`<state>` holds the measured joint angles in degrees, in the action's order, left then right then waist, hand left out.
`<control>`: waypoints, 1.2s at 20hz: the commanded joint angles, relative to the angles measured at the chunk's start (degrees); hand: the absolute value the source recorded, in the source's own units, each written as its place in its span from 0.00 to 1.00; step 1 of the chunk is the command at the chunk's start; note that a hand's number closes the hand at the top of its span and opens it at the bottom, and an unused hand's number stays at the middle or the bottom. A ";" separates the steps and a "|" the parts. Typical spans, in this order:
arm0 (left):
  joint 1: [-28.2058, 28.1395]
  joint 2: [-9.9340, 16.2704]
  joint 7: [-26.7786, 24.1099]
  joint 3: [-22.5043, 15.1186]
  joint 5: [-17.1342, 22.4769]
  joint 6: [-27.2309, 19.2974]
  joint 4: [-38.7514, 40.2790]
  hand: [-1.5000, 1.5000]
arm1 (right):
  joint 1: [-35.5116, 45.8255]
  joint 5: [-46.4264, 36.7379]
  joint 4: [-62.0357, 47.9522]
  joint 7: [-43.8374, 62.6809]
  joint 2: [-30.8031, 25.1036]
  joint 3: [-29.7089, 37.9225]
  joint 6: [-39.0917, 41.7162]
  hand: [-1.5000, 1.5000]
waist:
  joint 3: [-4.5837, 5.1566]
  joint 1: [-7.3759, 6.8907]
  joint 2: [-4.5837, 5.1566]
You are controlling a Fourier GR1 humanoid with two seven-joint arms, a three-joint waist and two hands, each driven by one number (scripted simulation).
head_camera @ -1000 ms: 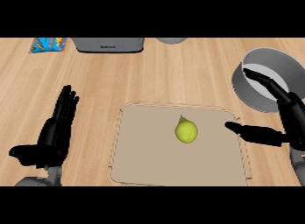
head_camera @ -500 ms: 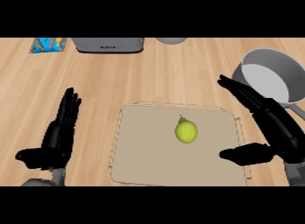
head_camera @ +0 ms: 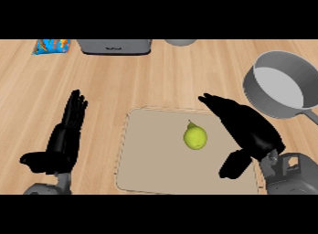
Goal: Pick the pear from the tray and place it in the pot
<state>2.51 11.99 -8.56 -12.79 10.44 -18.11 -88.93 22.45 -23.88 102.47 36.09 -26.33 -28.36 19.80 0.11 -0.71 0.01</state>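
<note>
Our right robot hand [head_camera: 246, 130] hangs spread just right of the pear [head_camera: 194, 136], thumb low, ready to enclose it on the tray [head_camera: 148, 164].

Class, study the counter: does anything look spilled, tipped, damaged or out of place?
Nothing stands out. The pear lies on the tray, the pot sits upright beside it, and the right robot hand hovers open by the pear.

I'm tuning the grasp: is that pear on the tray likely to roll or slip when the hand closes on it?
The pear lies on its side on the flat tray, so a nudge would probably roll it. Its smooth, tapered skin may let fingers slide toward the stem. The right hand, open beside it, should probably cup it.
</note>
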 commanded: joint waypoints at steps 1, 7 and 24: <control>-1.77 -0.92 -3.32 1.28 0.02 1.25 2.31 0.50 | 0.87 -2.89 -1.25 8.41 6.60 -3.45 2.51 0.00 | -0.07 0.41 -0.03; -6.07 -1.31 0.56 -0.76 -2.28 0.56 -5.59 0.50 | 1.90 -7.98 -10.79 5.39 9.93 -3.22 4.15 0.00 | -0.12 0.18 -0.07; -1.76 -4.44 1.12 4.07 -5.08 4.32 -1.86 0.50 | -0.98 -20.19 -26.43 -7.57 16.03 1.81 2.66 0.00 | -0.12 0.35 0.03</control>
<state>1.56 8.16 -7.57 -8.69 5.96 -14.35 -89.46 21.67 -39.87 83.13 33.88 -11.70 -26.31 26.60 0.01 -0.20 -0.01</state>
